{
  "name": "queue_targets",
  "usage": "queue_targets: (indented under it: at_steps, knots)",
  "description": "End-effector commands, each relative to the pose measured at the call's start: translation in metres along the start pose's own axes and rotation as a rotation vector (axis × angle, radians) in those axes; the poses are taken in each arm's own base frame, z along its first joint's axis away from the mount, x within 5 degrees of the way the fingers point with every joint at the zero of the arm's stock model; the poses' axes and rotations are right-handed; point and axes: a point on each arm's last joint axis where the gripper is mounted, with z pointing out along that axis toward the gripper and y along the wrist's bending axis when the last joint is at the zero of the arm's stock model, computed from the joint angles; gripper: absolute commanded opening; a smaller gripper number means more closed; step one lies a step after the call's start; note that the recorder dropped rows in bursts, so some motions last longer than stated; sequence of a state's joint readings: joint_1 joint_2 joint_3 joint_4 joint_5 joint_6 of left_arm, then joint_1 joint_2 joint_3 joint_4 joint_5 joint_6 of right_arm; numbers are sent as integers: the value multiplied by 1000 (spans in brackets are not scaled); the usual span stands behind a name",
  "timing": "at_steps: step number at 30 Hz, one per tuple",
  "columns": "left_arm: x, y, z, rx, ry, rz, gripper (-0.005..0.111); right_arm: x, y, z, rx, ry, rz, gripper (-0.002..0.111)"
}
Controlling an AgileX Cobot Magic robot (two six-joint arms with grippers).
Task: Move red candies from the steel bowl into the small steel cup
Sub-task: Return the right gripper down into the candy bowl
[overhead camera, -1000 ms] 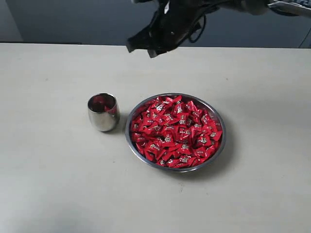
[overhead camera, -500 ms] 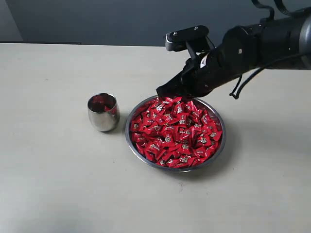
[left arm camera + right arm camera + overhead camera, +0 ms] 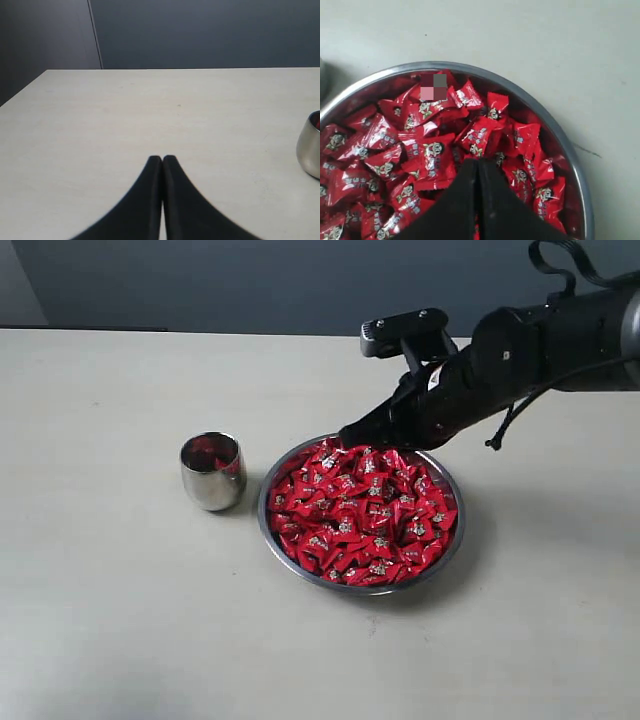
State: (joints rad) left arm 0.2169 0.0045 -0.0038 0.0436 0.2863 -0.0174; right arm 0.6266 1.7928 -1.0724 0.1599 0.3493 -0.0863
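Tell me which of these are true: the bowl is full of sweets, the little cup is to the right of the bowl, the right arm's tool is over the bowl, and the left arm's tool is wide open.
1. The steel bowl is heaped with red candies. True.
2. In the exterior view, the small steel cup stands to the right of the bowl. False: it stands upright to the left of the bowl, with a gap between them.
3. The right tool is over the bowl. True: its tip is still above the candies near the far rim, jaws together.
4. The left tool is wide open. False: it is shut, jaws pressed together, over the table.
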Motion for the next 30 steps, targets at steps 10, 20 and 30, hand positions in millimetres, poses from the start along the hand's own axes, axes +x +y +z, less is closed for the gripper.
queue_targets:
  at_steps: [10, 20, 30]
  knots:
    - [1, 0, 0, -1, -2, -2, 0, -46, 7, 24, -90, 266, -123, 1]
    - [1, 0, 0, -1, -2, -2, 0, -37, 31, 49, -144, 368, -224, 1]
    - [1, 0, 0, -1, -2, -2, 0, -35, 34, 49, -138, 384, -250, 7]
